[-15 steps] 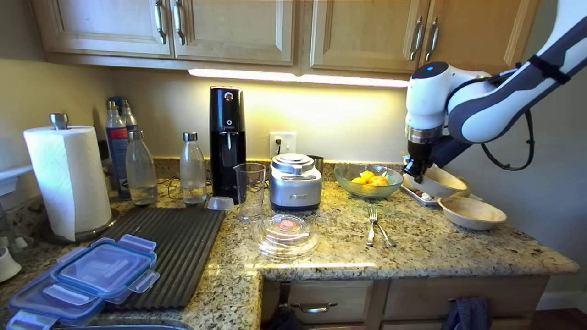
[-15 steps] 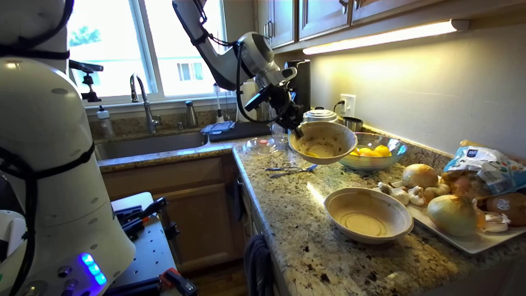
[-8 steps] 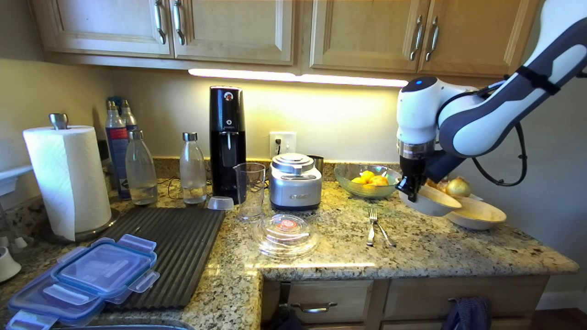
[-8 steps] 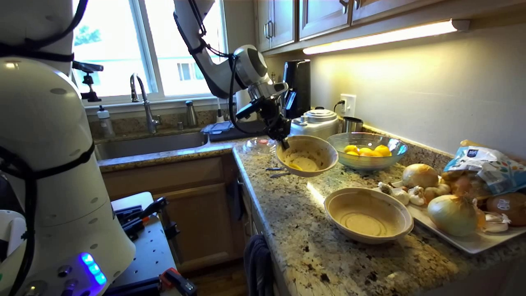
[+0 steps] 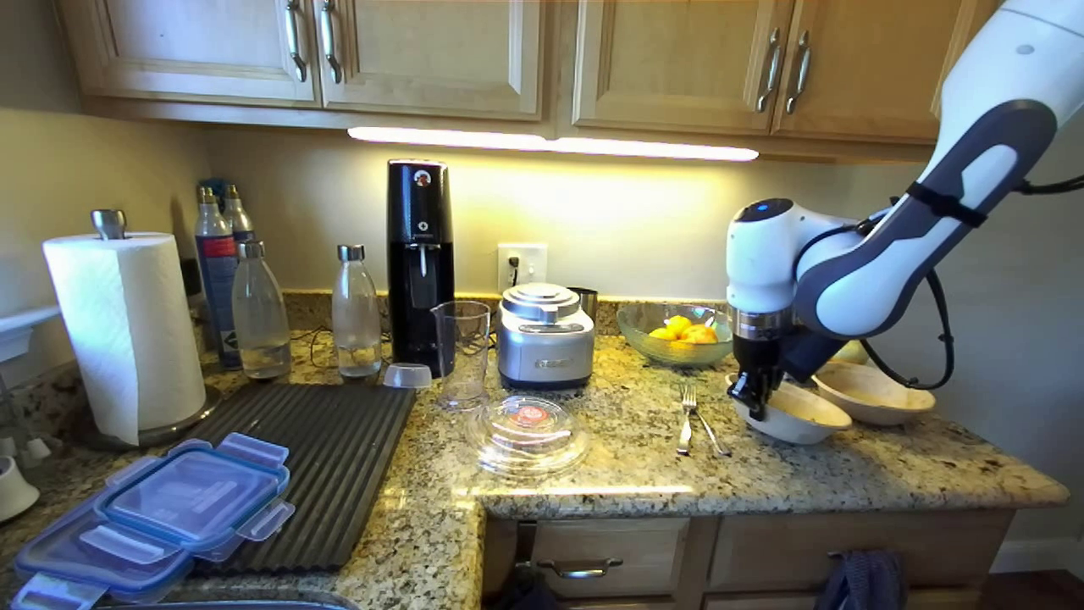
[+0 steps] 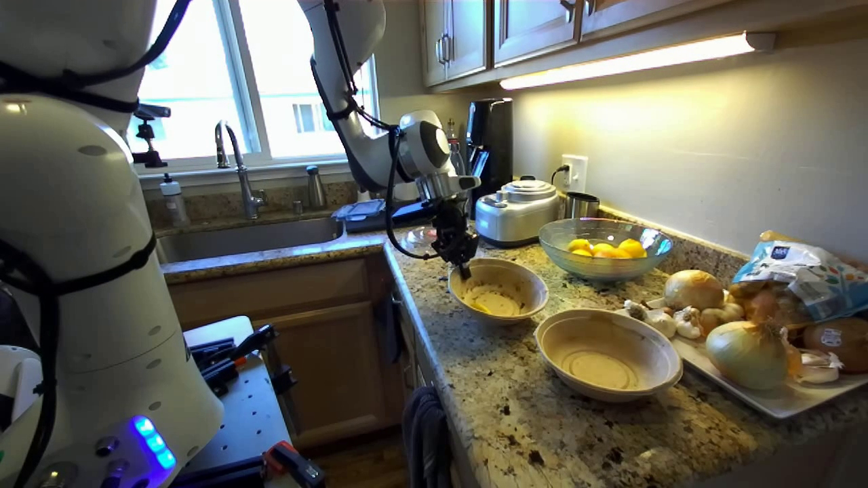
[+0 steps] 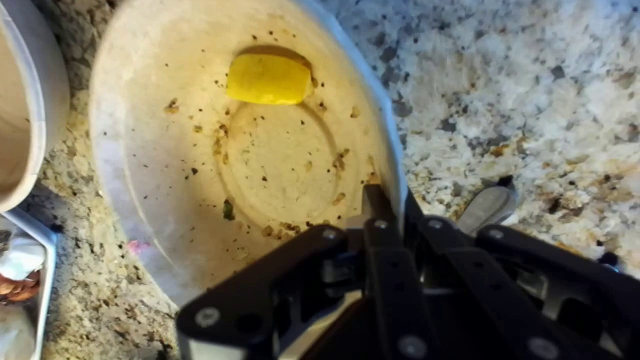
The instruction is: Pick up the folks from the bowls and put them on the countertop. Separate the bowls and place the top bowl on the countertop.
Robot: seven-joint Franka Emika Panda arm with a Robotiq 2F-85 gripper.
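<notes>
On the countertop (image 5: pixel 847 470): forks (image 5: pixel 684 434) lay unloaded.
Top bowl (image 6: pixel 505 295): had descended just beside the other bowl (image 6: pixel 600 359); separation was achieved, countertop contact unclear.
Gripper (image 7: pixel 395 202): jaws pinched the top bowl's rim; release probably remained.

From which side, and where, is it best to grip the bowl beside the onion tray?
Probably the thin rim, from above, on the side facing the countertop's front edge: the bowl stands upright, open side up, and the tray lies opposite.
</notes>
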